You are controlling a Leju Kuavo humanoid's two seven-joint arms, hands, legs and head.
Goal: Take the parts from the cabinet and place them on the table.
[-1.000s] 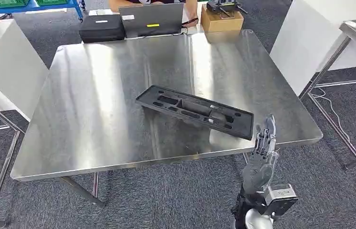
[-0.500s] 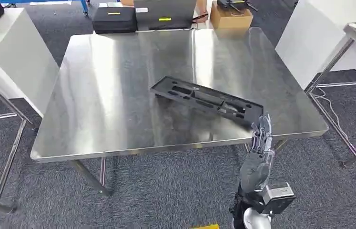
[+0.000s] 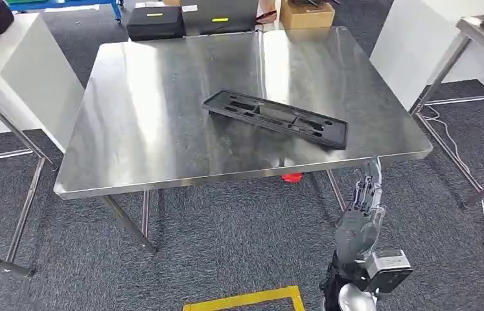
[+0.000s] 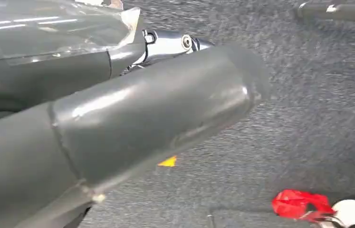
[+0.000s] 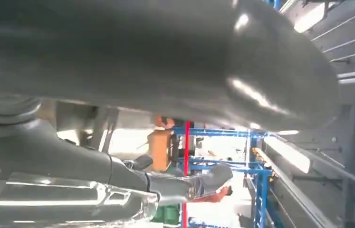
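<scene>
Black part (image 3: 276,119) flat on steel table (image 3: 135,136), right hand (image 3: 359,220) below edge, fingers straight, empty.

Bright overhead light streaks pale glare bands down the steel table (image 3: 161,97) beyond my right hand (image 3: 360,217). My head view stays sharp. The right wrist view is soft, my thumb (image 5: 166,52) looming out of focus against blown-out ceiling lights.

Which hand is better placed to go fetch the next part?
Probably the right hand: it hangs empty below the table edge with fingers extended. The black part already lies on the table.
</scene>
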